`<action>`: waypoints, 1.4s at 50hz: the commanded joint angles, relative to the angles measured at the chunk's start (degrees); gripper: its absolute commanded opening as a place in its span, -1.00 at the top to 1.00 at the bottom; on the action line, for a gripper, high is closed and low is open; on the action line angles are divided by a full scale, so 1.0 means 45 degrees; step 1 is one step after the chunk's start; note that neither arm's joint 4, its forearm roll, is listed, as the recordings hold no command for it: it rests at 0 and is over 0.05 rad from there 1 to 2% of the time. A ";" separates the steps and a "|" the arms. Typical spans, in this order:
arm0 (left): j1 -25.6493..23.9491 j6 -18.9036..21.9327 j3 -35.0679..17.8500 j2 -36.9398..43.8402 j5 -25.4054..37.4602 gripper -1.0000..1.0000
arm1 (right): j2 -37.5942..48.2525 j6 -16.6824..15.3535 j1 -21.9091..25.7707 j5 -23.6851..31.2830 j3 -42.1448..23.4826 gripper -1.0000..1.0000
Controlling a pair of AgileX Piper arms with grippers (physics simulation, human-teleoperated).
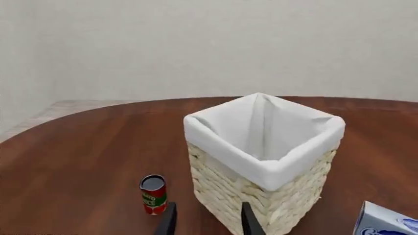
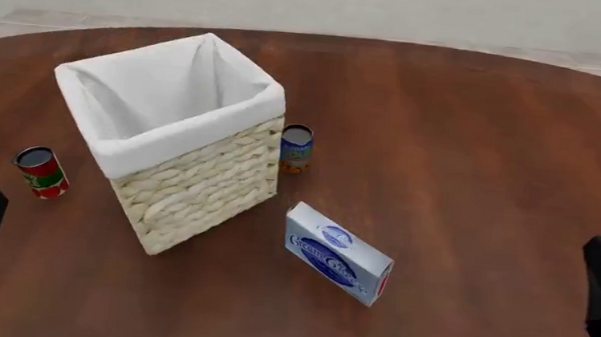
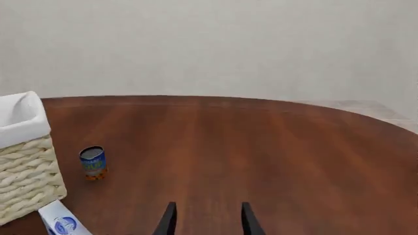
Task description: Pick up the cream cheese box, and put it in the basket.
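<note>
Box [image 2: 338,253] lay on the surface [image 2: 474,150] just right of the basket [image 2: 174,138], not touching. Both hands, left [image 1: 207,220] and right [image 3: 205,219], were spread and empty at the near edge, mostly bare wood ahead of the right one.

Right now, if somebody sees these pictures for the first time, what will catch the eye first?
The basket with its white liner, at the table's left-centre, dominates. Next is the cream cheese box lying in front of it to the right, then two cans: a red one left of the basket, a blue one beside its right.
</note>
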 commanded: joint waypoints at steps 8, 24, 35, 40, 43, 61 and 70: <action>0.0160 -0.0065 -0.0012 0.0002 0.0053 -1.00 | 0.0165 -0.0258 0.0341 0.0072 -0.0094 -1.00; 0.0107 -0.0085 -0.0017 -0.0001 0.0099 -1.00 | 0.0693 -0.0277 0.0630 -0.0241 -0.0108 -1.00; 0.0102 -0.0094 -0.0027 -0.0027 0.0077 -1.00 | 0.2416 -0.0608 0.0958 -0.1470 -0.0232 -1.00; 0.0344 0.0086 -0.0007 -0.0040 -0.0190 -1.00 | 0.2960 -0.0644 0.1104 -0.1704 -0.0440 -1.00; 0.0089 0.0446 0.0014 -0.0041 -0.0107 -1.00 | 0.2896 -0.0562 0.1131 -0.1591 -0.0625 -1.00; 0.0131 0.0449 0.0009 -0.0040 -0.0176 -1.00 | 0.4102 -0.1791 0.2206 -0.2056 -0.1084 -1.00; 0.0130 0.0444 0.0009 -0.0041 -0.0197 -1.00 | 0.4781 -0.2374 0.2915 -0.2191 -0.1193 -1.00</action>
